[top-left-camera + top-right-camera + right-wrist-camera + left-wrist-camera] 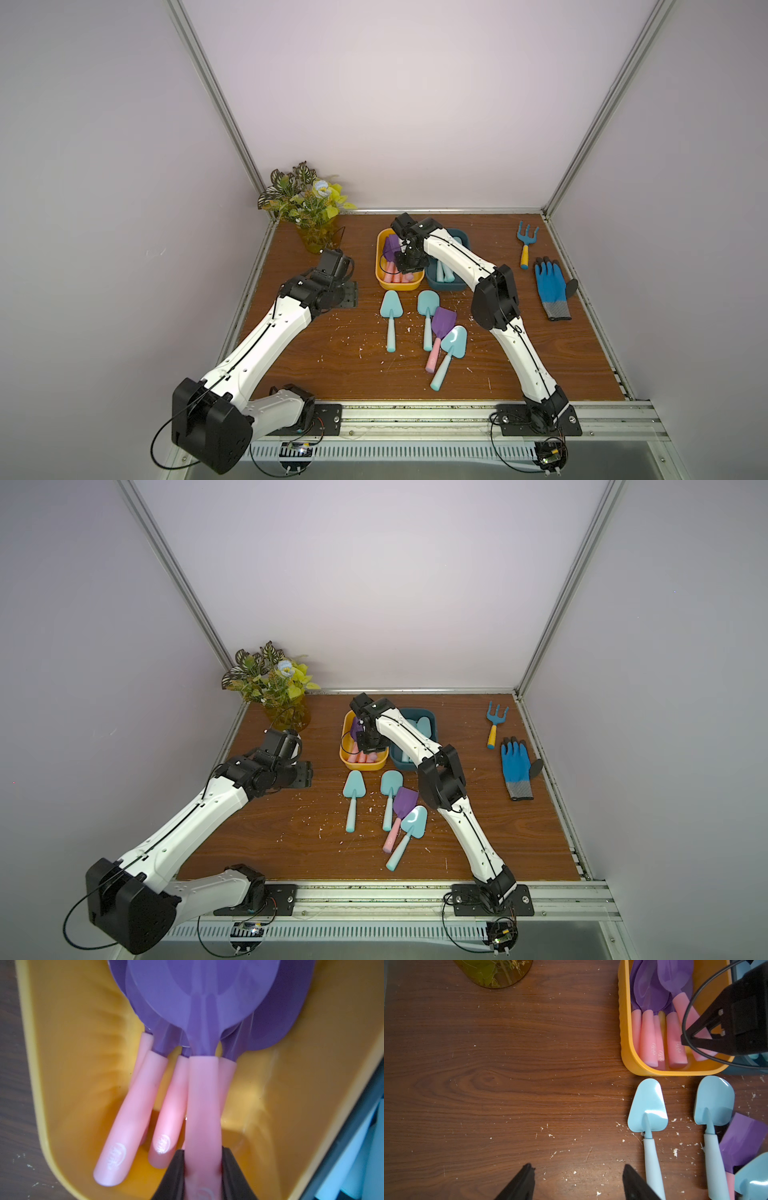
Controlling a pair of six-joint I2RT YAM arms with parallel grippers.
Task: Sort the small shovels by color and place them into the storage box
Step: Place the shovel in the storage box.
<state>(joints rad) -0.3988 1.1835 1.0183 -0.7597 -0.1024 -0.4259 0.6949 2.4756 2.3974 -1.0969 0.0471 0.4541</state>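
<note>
Shovel handle (204, 1105) sits pinched in the right gripper (202, 1152), inside the yellow box (291, 1084).

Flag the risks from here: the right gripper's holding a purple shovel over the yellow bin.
1. The right gripper holds the purple shovel by its handle end, above a pile already in the yellow bin. Once released, it may slide or end up propped crooked.
2. On the table, a blue shovel rests partly on the loose purple shovel. Lifting the purple one will likely drag the blue one along.
</note>
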